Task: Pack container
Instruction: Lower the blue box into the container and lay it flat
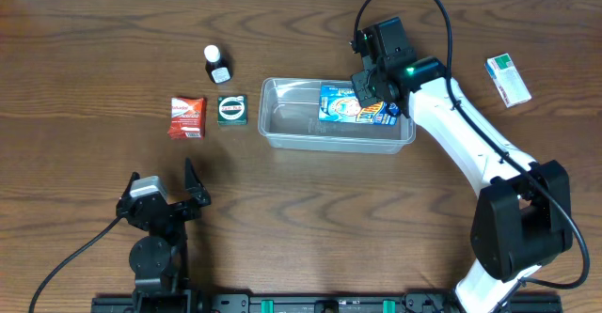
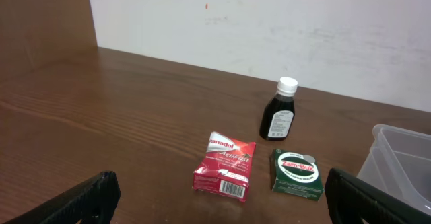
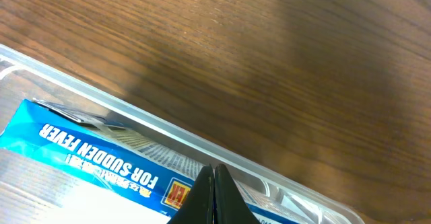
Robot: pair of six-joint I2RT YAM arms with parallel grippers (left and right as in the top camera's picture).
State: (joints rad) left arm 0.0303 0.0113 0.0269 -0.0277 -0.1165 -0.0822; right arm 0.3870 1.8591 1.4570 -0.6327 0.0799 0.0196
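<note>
Right gripper has black fingers pressed together just above a flat blue packet in the clear plastic tub; left gripper fingers stand wide apart.

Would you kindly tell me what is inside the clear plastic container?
A blue packet lies in the right half of the container; the left half looks bare. The right tool covers the packet's right part.

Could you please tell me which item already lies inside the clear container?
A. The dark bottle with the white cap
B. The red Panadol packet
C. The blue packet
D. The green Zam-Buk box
C: the overhead view shows the blue packet lying inside the container, while the red packet, green box and dark bottle sit on the table to its left.
</note>
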